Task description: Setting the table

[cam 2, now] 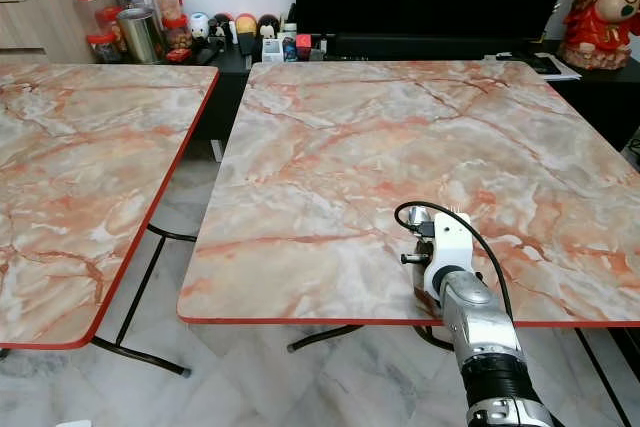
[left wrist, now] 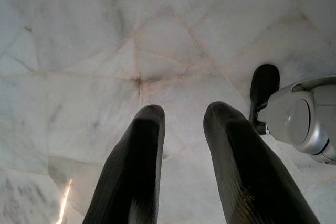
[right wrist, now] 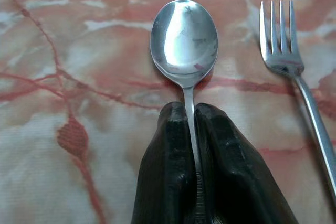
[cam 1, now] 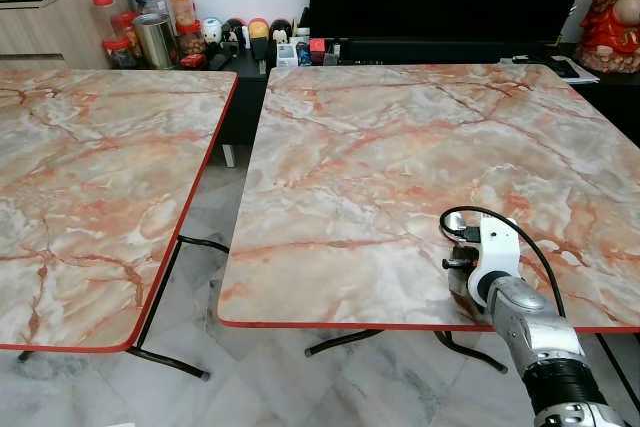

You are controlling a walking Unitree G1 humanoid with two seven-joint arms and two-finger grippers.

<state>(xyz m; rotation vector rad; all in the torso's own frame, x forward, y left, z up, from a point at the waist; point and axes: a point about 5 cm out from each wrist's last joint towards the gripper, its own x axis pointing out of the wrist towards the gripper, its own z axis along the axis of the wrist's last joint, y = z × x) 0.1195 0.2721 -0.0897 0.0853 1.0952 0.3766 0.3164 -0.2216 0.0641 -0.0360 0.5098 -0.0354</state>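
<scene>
2 marble-patterned tables stand side by side, the left table [cam 1: 90,187] and the right table [cam 1: 400,147]. On the right one: 1 spoon [right wrist: 184,43] and 1 fork [right wrist: 286,51].

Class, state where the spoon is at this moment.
In the right wrist view the spoon is pinched by its handle in the right end effector, above the marble table, with a fork lying beside it.

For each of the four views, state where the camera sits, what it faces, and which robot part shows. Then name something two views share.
Left eye: head, facing down at the marble table; right arm shows.
Right eye: same scene, same arm.
Left wrist: faces the floor; left gripper open.
Right wrist: faces the tabletop; right gripper shut on spoon, fork beside.
Shared: both eyes show the marble table.
</scene>
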